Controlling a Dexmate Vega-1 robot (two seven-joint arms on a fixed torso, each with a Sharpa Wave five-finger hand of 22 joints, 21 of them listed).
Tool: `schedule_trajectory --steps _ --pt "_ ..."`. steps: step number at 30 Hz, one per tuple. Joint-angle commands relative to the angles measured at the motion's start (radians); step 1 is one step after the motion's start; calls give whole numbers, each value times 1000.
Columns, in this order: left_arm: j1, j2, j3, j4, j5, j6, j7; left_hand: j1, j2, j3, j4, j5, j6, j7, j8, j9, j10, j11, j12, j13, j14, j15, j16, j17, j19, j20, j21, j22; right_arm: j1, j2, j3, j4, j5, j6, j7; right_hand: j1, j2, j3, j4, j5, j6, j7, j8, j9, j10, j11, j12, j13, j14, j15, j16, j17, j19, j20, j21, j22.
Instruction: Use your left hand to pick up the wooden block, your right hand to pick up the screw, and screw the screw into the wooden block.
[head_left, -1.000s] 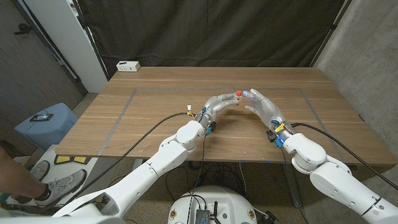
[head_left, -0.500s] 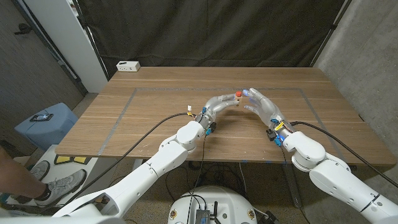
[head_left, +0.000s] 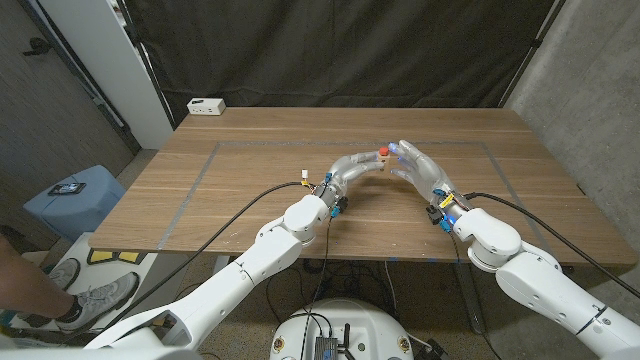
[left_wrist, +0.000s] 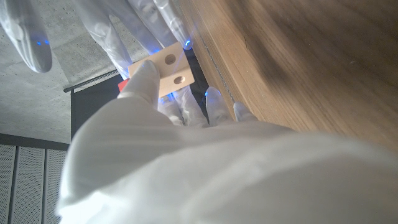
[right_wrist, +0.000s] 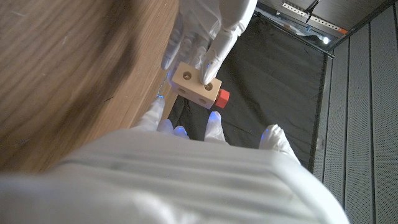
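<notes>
My left hand (head_left: 356, 167) holds a pale wooden block (right_wrist: 195, 87) above the middle of the table, pinched between thumb and fingers; the block (left_wrist: 170, 67) has two holes on its visible face. A red screw (head_left: 384, 151) sticks out of the block's end, its red head (right_wrist: 222, 98) plain in the right wrist view. My right hand (head_left: 421, 169) is raised right beside it with fingers spread. Its fingertips (right_wrist: 214, 118) hover close to the screw head, and I see no grip on it.
A white power strip (head_left: 206, 105) lies at the table's far left corner. A taped rectangle (head_left: 205, 170) marks the wooden tabletop. A blue stool (head_left: 75, 195) stands on the floor at the left, and a person's leg and shoe (head_left: 40, 290) show at the bottom left.
My right forearm has edged slightly toward the left hand. Both hands and the block stay about where they were.
</notes>
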Motion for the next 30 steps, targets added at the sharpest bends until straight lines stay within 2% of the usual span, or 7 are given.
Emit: schedule_trajectory --steps 1,12,30 --pt "0 1 0 0 4 1 4 3 7 7 4 6 6 -1 5 2 11 -2 6 2 4 -57 5 2 6 4 4 4 25 -4 -15 14 6 -2 21 -8 -2 -3 4 7 -3 0 3 3 -19 1 -2 3 -47 7 1 5 -7 0 -2 3" --pt "-4 -1 0 3 4 1 4 2 7 6 4 6 5 0 4 2 12 -1 6 2 3 -55 5 2 6 5 4 4 32 -7 -20 16 11 -4 26 -11 -2 -3 5 8 2 2 10 3 -22 2 -1 3 -52 7 1 5 -14 5 -1 3" --pt "-10 -5 -1 13 -1 2 -1 3 8 7 4 6 7 -3 5 2 12 -2 7 3 3 -56 5 2 7 5 4 4 25 -11 -18 10 20 -10 18 -12 -1 0 5 10 31 15 22 3 -11 8 6 3 -45 9 5 4 -7 -3 5 3"
